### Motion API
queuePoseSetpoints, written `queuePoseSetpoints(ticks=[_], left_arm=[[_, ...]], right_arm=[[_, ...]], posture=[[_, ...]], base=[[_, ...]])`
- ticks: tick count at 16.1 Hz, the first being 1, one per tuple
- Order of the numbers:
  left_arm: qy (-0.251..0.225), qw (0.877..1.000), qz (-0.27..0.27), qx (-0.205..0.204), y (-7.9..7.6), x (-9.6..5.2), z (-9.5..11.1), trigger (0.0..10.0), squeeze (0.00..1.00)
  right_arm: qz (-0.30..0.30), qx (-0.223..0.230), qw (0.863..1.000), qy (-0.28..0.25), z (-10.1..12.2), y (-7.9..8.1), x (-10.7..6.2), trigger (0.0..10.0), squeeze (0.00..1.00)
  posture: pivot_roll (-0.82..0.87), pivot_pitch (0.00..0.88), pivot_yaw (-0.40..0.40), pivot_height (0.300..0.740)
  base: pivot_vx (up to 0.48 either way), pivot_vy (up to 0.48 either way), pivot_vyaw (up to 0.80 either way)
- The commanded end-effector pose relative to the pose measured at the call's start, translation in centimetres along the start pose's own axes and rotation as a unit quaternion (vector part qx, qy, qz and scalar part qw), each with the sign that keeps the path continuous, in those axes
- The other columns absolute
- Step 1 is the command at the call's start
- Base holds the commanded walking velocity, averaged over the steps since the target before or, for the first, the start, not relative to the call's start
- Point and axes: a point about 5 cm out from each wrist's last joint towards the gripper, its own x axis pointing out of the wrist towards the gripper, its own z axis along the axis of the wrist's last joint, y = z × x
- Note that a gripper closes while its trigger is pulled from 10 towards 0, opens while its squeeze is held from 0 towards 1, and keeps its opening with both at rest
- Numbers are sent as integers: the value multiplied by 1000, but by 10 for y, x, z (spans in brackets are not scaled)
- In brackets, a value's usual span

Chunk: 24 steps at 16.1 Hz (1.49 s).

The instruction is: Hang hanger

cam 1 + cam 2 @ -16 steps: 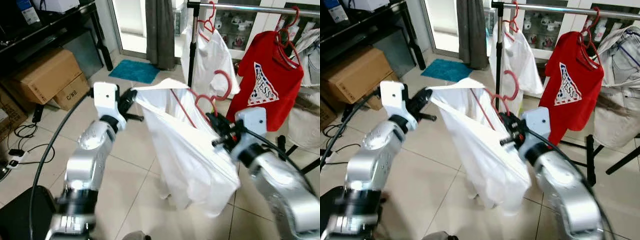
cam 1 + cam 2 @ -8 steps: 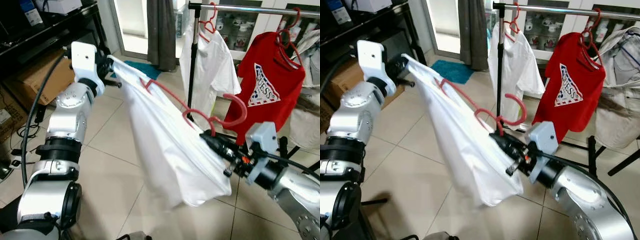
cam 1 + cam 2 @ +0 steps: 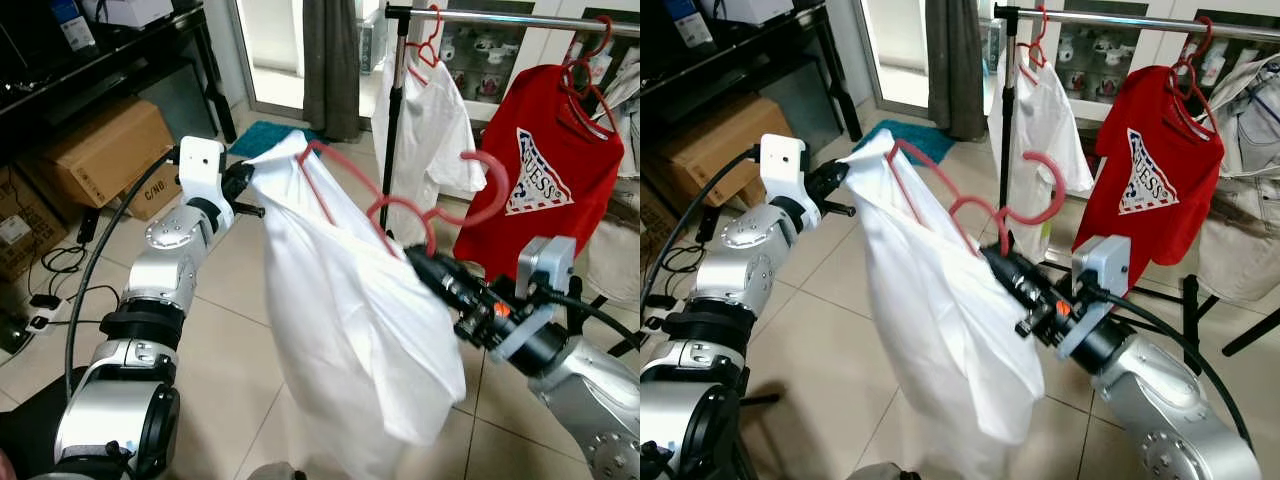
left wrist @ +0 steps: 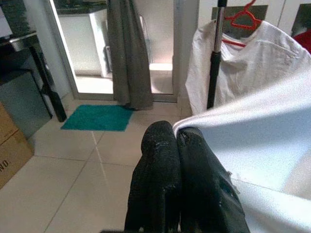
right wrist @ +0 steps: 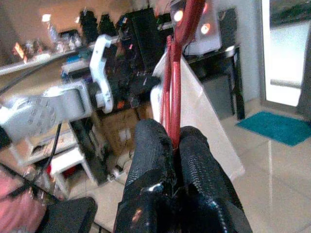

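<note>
Hanger (image 3: 395, 205), red, carries a white shirt (image 3: 350, 330) mid-air between both arms. Right claw (image 3: 425, 265) is clamped on its neck; left claw (image 3: 245, 185), at ten o'clock, pinches the shirt's shoulder. Clothes rail (image 3: 510, 17) stands behind at one o'clock.

The left gripper (image 4: 176, 138) has its two black fingers (image 4: 158, 179) pressed together, pinching the edge of a white shirt (image 4: 262, 141) that spreads away from their tips. Past them lies pale tile floor (image 4: 73, 179) with a teal mat (image 4: 98, 118), a grey curtain (image 4: 127, 51) and a bright doorway. A black pole (image 4: 216, 53) stands before another white shirt (image 4: 243, 63) on what looks like a red hanger (image 4: 241, 18). A dark cabinet (image 4: 24, 92) stands at one side.
</note>
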Motion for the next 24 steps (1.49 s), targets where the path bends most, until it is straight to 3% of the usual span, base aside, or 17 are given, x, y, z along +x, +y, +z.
queuePoseSetpoints(ticks=[1,2,4,7,8,10,11,12,13,14,16,19,20,23,24], left_arm=[[-22,999,21,9,13,0,13,0,0],[-43,996,8,79,16,1,31,0,0],[-50,991,-2,122,17,0,41,0,0],[-65,987,-55,133,4,-3,53,0,0],[-57,985,-94,133,-4,-2,52,0,0],[-46,982,-121,138,-9,0,49,0,0],[-37,982,-122,140,-9,1,47,0,0],[-22,987,-90,131,1,4,43,0,0],[-17,990,-71,121,6,5,40,0,0],[-4,995,-8,99,24,6,35,0,0],[7,995,80,52,50,2,27,0,0],[21,985,161,-52,70,-5,10,0,0],[33,987,141,-64,59,-3,-3,0,0],[23,995,69,-63,31,4,-9,0,0],[27,999,10,-46,14,7,-12,0,0]], right_arm=[[3,-32,999,35,-3,2,-1,0,0],[-45,-89,987,124,-16,-12,-4,0,0],[-66,-123,975,174,-22,-21,-7,0,0],[-39,-172,948,265,-33,-21,-14,0,0],[-20,-167,947,273,-37,-18,-15,0,0],[7,-177,942,285,-39,-14,-15,0,0],[9,-174,946,274,-37,-13,-14,0,0],[17,-138,967,211,-28,-9,-11,0,0],[20,-119,976,182,-24,-7,-10,0,0],[35,-88,985,147,-19,-4,-13,0,0],[64,-49,988,130,-18,2,-22,0,0],[81,-14,991,108,-19,8,-23,0,0],[82,7,993,79,-17,10,-19,0,0],[53,-1,996,67,-17,7,-12,0,0],[8,-13,999,44,-15,-1,-6,0,0]], posture=[[-31,23,137,740],[-33,22,140,740],[-33,18,144,740],[-27,19,138,740],[-22,19,133,740],[-25,18,133,740],[-26,16,134,740],[-29,13,133,740],[-29,13,133,740],[-32,10,134,740],[-34,8,133,740],[-35,7,135,740],[-35,7,135,740],[-37,9,138,740],[-38,11,140,740]], base=[[0,0,0],[0,0,0],[0,0,0],[0,0,0],[0,0,0],[0,0,0],[0,0,0],[0,0,0],[0,0,0],[0,0,0],[0,0,0],[0,0,0],[0,0,0],[0,0,0],[0,0,0]])
